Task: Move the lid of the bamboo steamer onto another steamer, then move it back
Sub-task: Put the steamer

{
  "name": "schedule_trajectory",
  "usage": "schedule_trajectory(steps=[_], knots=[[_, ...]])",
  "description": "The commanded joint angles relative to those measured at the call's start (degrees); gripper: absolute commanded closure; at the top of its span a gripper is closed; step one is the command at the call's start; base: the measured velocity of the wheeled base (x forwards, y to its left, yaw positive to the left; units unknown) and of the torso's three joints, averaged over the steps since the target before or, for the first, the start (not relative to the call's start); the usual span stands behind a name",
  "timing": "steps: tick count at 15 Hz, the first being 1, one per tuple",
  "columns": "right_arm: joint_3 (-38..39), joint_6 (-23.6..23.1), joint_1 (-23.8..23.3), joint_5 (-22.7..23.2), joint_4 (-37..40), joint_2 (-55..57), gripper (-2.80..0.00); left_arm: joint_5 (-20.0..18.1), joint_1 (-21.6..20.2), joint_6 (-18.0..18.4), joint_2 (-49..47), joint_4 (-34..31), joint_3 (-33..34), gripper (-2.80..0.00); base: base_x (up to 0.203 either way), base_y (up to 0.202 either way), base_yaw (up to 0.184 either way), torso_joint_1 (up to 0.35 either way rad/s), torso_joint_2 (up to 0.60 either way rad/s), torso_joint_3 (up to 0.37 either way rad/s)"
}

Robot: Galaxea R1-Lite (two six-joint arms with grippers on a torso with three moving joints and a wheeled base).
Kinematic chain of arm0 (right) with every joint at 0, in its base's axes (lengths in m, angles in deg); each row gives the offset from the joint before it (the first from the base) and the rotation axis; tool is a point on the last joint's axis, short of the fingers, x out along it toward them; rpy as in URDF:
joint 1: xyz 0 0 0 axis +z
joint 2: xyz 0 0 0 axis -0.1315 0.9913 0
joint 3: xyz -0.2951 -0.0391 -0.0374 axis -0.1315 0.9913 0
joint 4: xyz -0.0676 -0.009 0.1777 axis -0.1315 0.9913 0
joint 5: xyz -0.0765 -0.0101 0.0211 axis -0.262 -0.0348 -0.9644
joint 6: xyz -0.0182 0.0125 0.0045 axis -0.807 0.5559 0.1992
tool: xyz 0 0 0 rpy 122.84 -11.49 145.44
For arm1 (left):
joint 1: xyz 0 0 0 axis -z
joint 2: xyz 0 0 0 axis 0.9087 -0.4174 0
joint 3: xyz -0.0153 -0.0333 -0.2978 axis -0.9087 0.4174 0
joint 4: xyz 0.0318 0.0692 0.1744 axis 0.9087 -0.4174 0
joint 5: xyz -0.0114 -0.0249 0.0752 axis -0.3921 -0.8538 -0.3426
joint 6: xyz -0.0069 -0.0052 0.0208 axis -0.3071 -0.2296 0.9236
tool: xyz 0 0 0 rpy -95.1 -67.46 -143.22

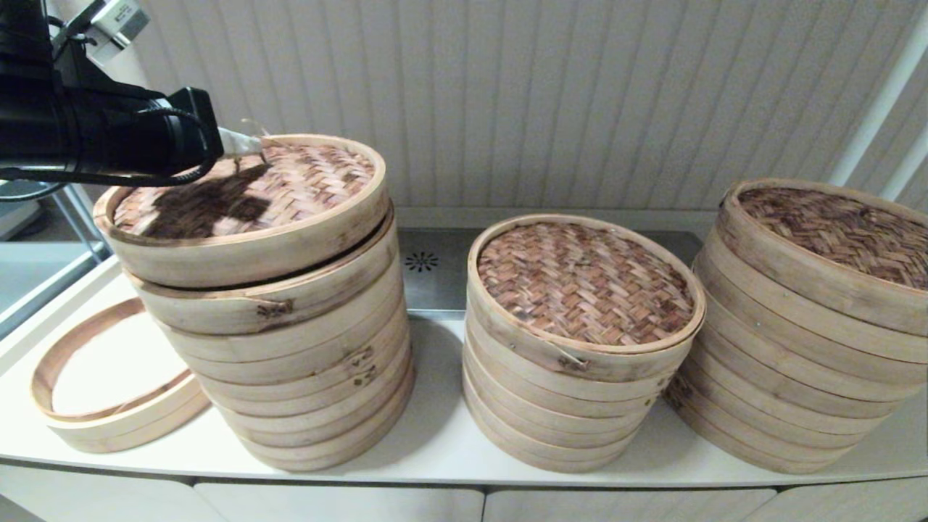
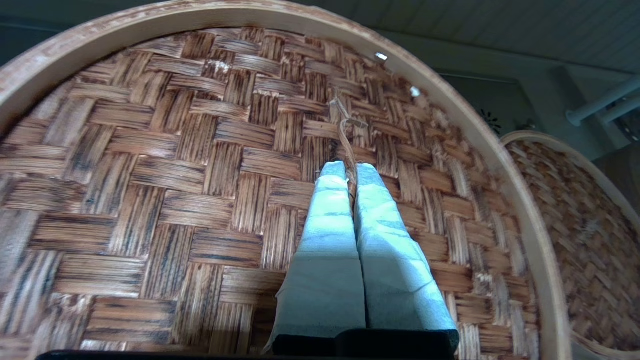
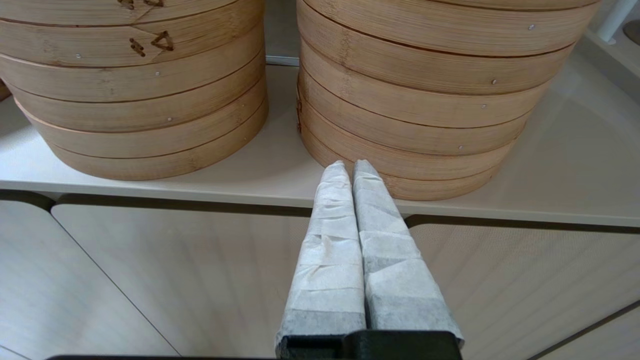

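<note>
Nearest the robot, the right pincer (image 3: pixel 350 167) hangs below the front edge of the white counter (image 1: pixel 435 442), its two padded fingers pressed together with nothing between them; it faces the lower tiers of the middle steamer stack (image 3: pixel 140 100) and the right steamer stack (image 3: pixel 415 110).

On the counter's front left corner lies a loose bamboo ring (image 1: pixel 109 406), just beside the base of the left steamer stack (image 1: pixel 304 362). Three stacks stand in a row across the counter: the tall left one, the shorter middle steamer stack (image 1: pixel 573 384) and the right steamer stack (image 1: pixel 797 362), the latter two each topped with a woven lid sitting flat.

On top of the left stack sits the bamboo steamer lid (image 1: pixel 246 217), tilted, with a dark gap showing between its rim and the tier below on the side toward the middle stack. The left pincer (image 2: pixel 350 172) reaches over this lid from the robot's left, its padded fingers (image 2: pixel 330 220) closed on the thin loop handle (image 2: pixel 345 125) at the centre of the woven top, the fingertips right at the weave.

Behind the stacks, a metal strip (image 1: pixel 435 268) runs along the foot of the ribbed wall panel (image 1: pixel 580 94).
</note>
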Motion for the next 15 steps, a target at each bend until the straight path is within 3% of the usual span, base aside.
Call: schedule_trajectory(steps=[1, 15], knots=[[0.0, 0.0, 0.1, 0.0, 0.0, 0.0, 0.00, -0.1, 0.0, -0.1, -1.3, 0.1, 0.1, 0.00, 0.000, 0.000, 0.000, 0.000, 0.00, 0.000], [0.0, -0.1, 0.1, 0.0, 0.0, 0.0, 0.00, -0.3, 1.0, -0.1, -0.9, 0.1, 0.9, 0.00, 0.000, 0.000, 0.000, 0.000, 0.00, 0.000]])
